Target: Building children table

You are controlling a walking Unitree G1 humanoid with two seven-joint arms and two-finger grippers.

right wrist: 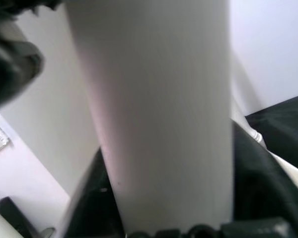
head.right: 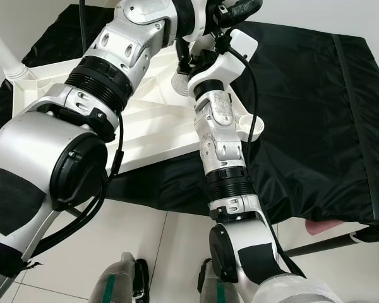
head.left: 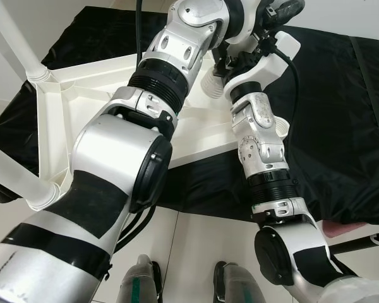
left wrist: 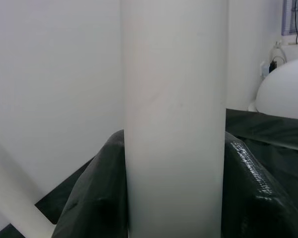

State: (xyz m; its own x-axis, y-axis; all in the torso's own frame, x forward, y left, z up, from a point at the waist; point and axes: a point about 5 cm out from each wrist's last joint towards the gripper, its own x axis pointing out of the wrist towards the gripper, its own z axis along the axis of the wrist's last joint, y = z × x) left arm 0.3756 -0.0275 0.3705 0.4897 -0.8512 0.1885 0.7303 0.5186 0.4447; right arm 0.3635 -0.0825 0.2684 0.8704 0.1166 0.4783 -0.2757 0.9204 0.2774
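— Both claws first: what are they doing?

— Left gripper [left wrist: 174, 198] has its two black fingers [left wrist: 92, 198] pressed on either side of a smooth white table leg [left wrist: 174, 109], clamped around it. Right gripper [right wrist: 164, 208] does the same; its dark fingers [right wrist: 265, 188] flank a white tube, also closed upon it. From the head views both silver arms reach forward and up over the tabletop [head.left: 107, 107], wrists close together.

— Anything that holds something?

— No real container. The tabletop lies upside down, its ribbed underside facing up like a shallow tray, with round sockets at the corners. Two of them hold fitted legs [head.left: 16, 47]: one at the far left corner, another at the near left corner [head.left: 12, 177]. Another round white socket [head.right: 252, 129] shows just beside the right forearm.

— And the surface and the room?

— A black sheet [head.left: 341, 126] with a faint sheen, creased, is spread under the tabletop. Pale glossy floor tiles [head.left: 196, 252] with thin joints lie nearer the robot, whose feet show at the bottom edge. White walls stand behind the legs in the wrist views.

— Materials?

— The table is matte white plastic, moulded ribs and straight cylindrical legs. The arms are brushed silver with black ridged joints.
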